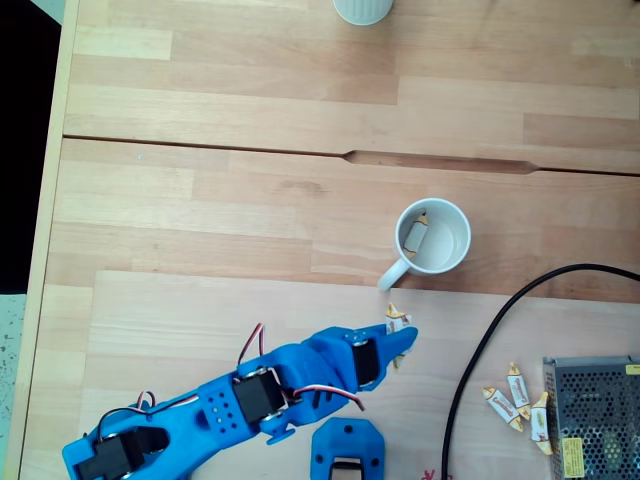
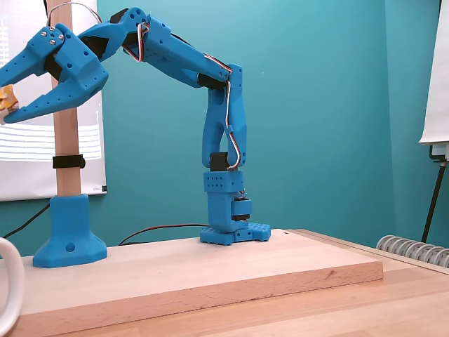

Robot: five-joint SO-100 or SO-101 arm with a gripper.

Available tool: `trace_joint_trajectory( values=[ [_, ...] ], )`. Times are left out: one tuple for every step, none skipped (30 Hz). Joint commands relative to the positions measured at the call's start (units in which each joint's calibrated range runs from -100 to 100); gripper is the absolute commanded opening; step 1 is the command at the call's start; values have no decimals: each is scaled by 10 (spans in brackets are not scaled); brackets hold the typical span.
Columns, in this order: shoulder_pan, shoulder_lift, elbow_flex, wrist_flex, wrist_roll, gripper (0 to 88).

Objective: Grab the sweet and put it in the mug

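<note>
In a fixed view from above, the blue arm (image 1: 240, 400) reaches right, its gripper (image 1: 400, 335) closed on the sweet (image 1: 398, 320), raised above the board just below the mug's handle. The mug (image 1: 455, 222) holds 1 candy (image 1: 415, 235). Farther right lie 3 more candies (image 1: 518, 398) beside a cable (image 1: 480, 350).

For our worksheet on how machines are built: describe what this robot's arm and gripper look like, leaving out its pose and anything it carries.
The arm is bright blue plastic, built from blocky links with black motors set into the joints. Thin red, black and white cables loop between the segments. The gripper has two long tapering blue fingers. The base is a blue block fixed to a wooden board.
</note>
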Motion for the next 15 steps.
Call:
trace_joint_trajectory(
  values=[
    [5,-10,-32,-8,0,45],
    [5,-10,-33,-7,0,45],
    [5,-10,-33,-7,0,45],
    [5,-10,-33,-6,0,45],
    [5,-10,-33,-4,0,45],
    [5,-9,-32,-2,0,45],
    [5,-9,-32,-1,-1,45],
    [5,-9,-32,-1,-3,45],
    [5,-10,-32,-1,-4,45],
    [5,-10,-32,0,-4,45],
    [5,-11,-32,0,-4,45],
    [5,-10,-32,0,-4,45],
    [5,-10,-32,1,-2,45],
    [5,-10,-32,1,-2,45],
    [5,-10,-32,1,-3,45]
  ],
)
